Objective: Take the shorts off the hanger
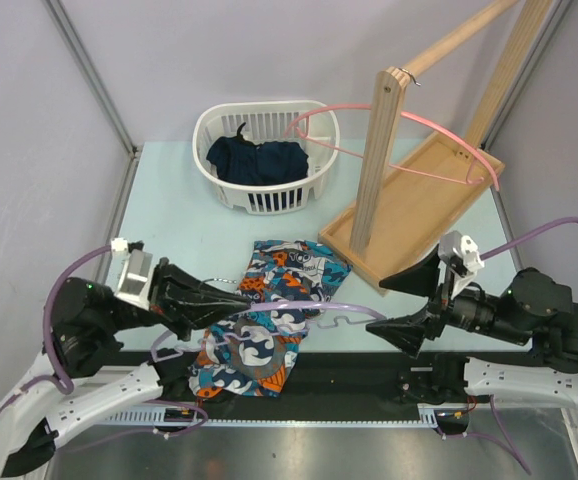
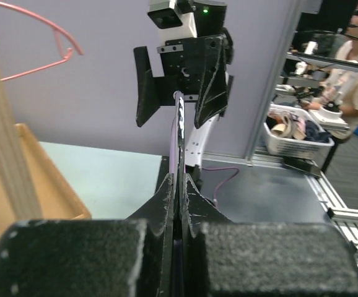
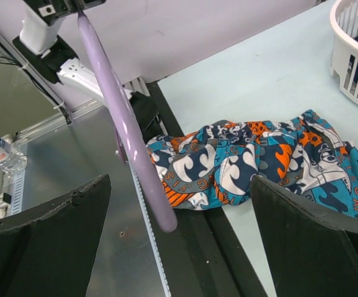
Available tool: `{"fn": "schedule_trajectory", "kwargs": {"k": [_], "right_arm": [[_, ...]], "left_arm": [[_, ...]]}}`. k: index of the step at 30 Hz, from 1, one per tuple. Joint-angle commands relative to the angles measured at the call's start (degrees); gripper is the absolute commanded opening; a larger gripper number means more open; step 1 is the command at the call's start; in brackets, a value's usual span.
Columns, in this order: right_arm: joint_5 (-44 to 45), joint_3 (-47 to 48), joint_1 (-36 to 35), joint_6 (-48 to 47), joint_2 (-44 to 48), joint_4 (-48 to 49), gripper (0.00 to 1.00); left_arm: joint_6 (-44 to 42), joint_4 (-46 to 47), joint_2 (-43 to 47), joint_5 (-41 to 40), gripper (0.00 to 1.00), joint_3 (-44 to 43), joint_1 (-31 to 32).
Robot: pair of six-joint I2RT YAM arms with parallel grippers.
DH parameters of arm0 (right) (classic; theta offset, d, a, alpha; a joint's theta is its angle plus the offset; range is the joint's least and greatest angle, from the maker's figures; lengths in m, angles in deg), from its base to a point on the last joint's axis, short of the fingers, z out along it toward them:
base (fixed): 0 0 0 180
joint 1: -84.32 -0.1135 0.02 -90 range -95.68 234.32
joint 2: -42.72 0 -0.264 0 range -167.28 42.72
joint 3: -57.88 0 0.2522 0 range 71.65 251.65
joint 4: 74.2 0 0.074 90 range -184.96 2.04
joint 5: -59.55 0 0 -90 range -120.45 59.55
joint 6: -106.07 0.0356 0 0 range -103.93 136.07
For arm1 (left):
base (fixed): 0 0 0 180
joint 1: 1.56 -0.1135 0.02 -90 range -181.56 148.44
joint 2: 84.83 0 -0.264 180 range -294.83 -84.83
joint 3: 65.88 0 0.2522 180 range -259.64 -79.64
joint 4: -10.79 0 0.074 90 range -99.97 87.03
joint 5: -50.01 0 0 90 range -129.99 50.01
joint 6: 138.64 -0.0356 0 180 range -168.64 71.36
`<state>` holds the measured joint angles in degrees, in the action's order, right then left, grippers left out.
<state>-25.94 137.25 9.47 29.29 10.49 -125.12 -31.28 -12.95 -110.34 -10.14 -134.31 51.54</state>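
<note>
The colourful shorts (image 1: 269,320) lie crumpled on the table's near edge; they also show in the right wrist view (image 3: 259,161). The thin lavender hanger (image 1: 309,306) hangs level high above them. My left gripper (image 1: 241,296) is shut on the hanger, which runs edge-on between the pads in the left wrist view (image 2: 179,179). My right gripper (image 1: 377,307) is open, its fingers either side of the hanger's right end without touching. In the right wrist view the hanger (image 3: 129,142) ends between the wide-open right gripper (image 3: 180,185), clear of the shorts.
A white laundry basket (image 1: 231,190) with a dark navy garment (image 1: 259,160) stands at the back. A wooden rack (image 1: 379,170) on a wooden base (image 1: 419,210) carries a pink hanger (image 1: 424,122) at the right. A black rail (image 1: 369,365) runs along the near edge.
</note>
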Motion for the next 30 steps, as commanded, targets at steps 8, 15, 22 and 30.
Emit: {"fn": "schedule_trajectory", "kwargs": {"k": [8, 15, 22, 30], "right_arm": [[-3.6, -0.4, -0.1, 2.3, 3.2, -4.0, 0.76], [1.4, -5.6, 0.0, 6.7, 5.1, -4.4, 0.04], [11.8, -12.2, -0.1, 16.8, 11.4, -10.4, 0.00], [13.7, -12.0, -0.6, 33.6, 21.7, -16.6, 0.00]], "left_arm": [[8.6, 21.6, -9.5, 11.5, 0.00, 0.6, -0.2], [10.6, 21.5, -14.2, 9.7, 0.05, 0.7, -0.3], [7.5, -1.2, -15.3, -11.8, 0.85, -2.2, -0.3], [9.9, -13.8, -9.3, -33.1, 0.95, -3.0, -0.3]]}}
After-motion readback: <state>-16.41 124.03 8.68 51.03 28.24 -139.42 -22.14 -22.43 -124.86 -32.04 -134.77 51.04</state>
